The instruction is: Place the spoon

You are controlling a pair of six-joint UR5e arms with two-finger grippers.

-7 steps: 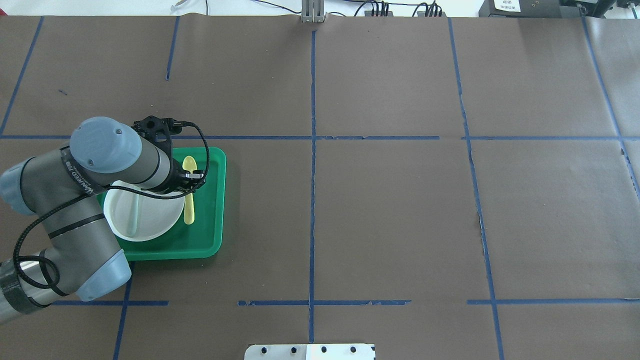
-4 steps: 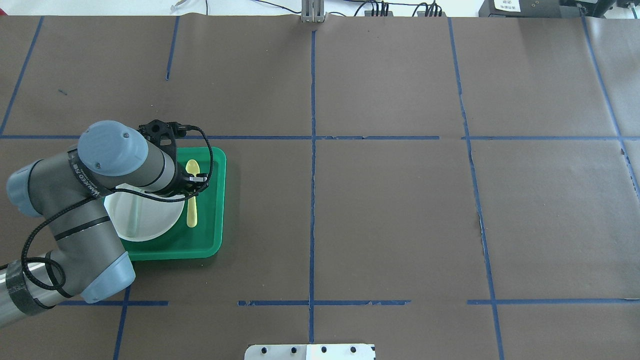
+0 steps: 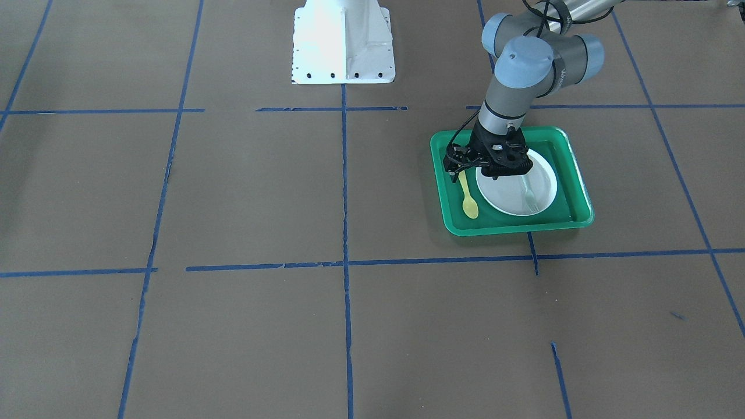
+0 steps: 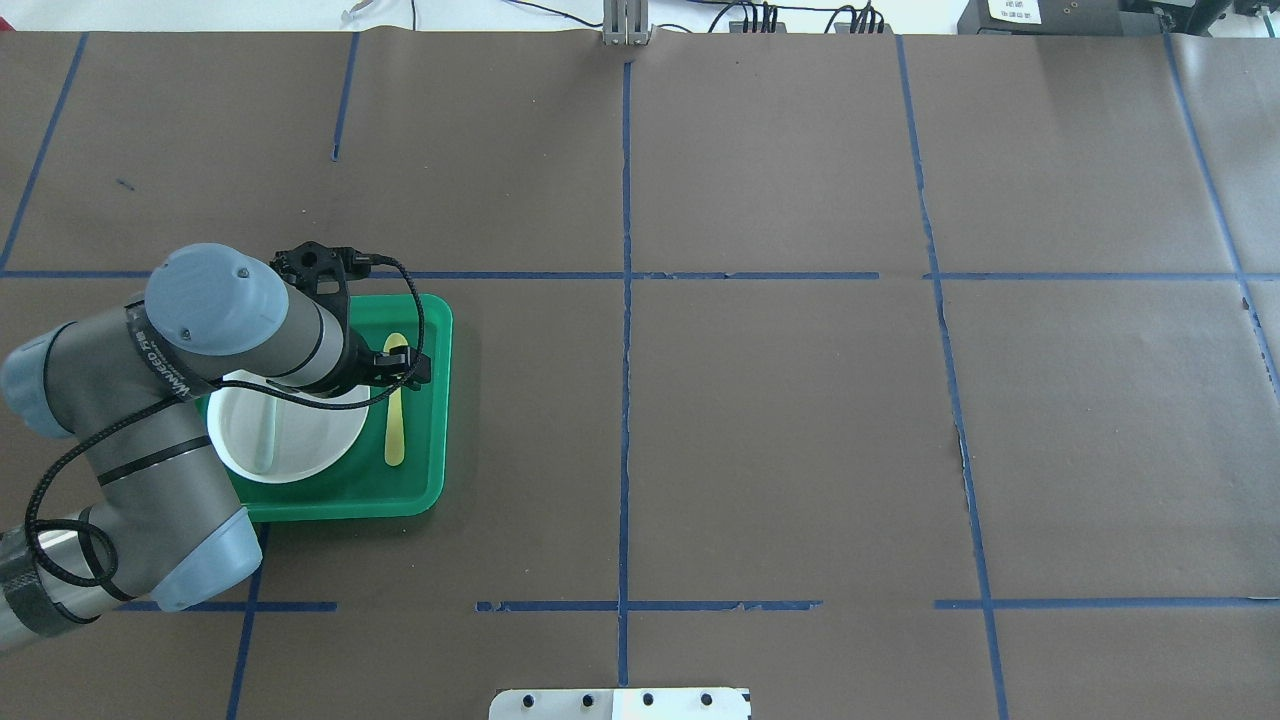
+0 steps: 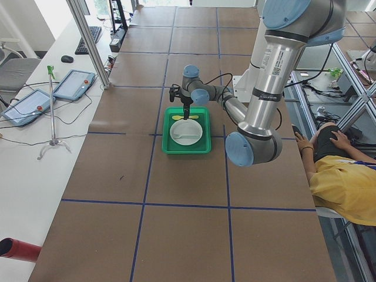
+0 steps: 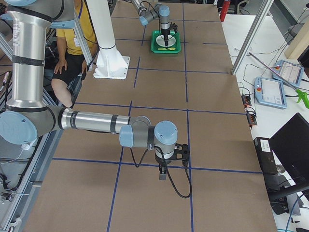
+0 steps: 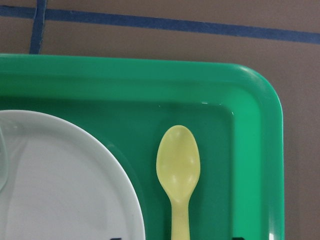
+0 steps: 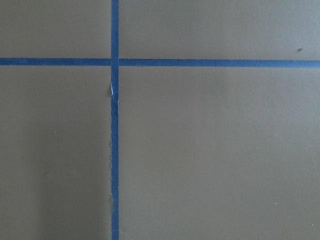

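Left hand released, jaws astride the handle | front: small yellow plastic spoon lies flat in green plastic tray, just beside round white plate holding pale fork | overhead: plate rim left, tray wall right crowd it | wrist: judged light, stiff, slick; pinch mid-handle | right hand: cannot tell

The table is covered with brown paper; the paper is divided into large rectangles by blue tape lines, several of which are frayed or broken off short. A green tray is set flat on the paper on the robot's left side; its far edge is laid just beside one crosswise tape line. A white base plate with bolt holes is seated on the centre line at the robot's edge; a small dark mark is seen on the paper well beyond the tray.
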